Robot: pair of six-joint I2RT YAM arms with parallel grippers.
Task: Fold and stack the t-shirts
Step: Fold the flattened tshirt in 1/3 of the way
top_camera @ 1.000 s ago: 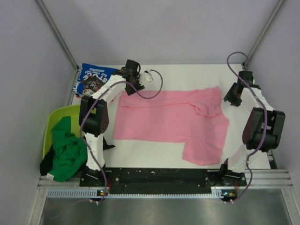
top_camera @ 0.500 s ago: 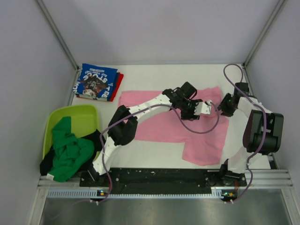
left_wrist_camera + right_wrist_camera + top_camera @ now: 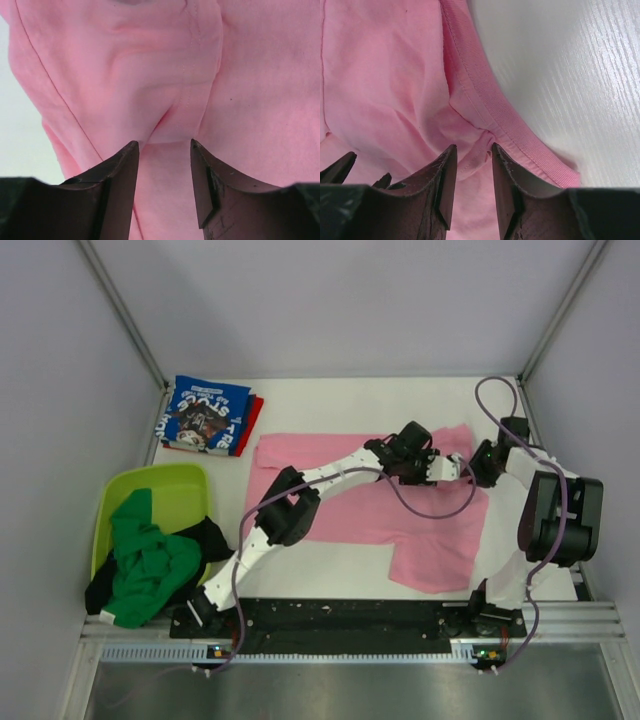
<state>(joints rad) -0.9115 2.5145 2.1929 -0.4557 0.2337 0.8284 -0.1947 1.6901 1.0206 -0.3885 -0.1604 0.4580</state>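
The pink t-shirt (image 3: pixel 345 495) lies spread across the middle of the white table, its right part rumpled. My left arm reaches over it to the right, and my left gripper (image 3: pixel 447 468) (image 3: pixel 165 145) stands open, pressed down on the pink cloth (image 3: pixel 150 75) with a raised fold between its tips. Just right of it, my right gripper (image 3: pixel 478 462) (image 3: pixel 474 147) is narrowly open at the shirt's ribbed collar (image 3: pixel 520 140), a small bunch of cloth between its fingers. The folded blue printed t-shirt (image 3: pixel 205 415) lies on the red one (image 3: pixel 252 420) at the back left.
A lime-green tub (image 3: pixel 175 495) stands at the left, with a green t-shirt (image 3: pixel 148 565) and a black one (image 3: pixel 208 536) spilling over it. Grey walls close the back and sides. Bare table (image 3: pixel 570 65) shows right of the shirt's collar.
My left arm swung from the back left across the pink shirt to its right part, then a little farther right to beside the right gripper. The right gripper came down onto the shirt's edge.
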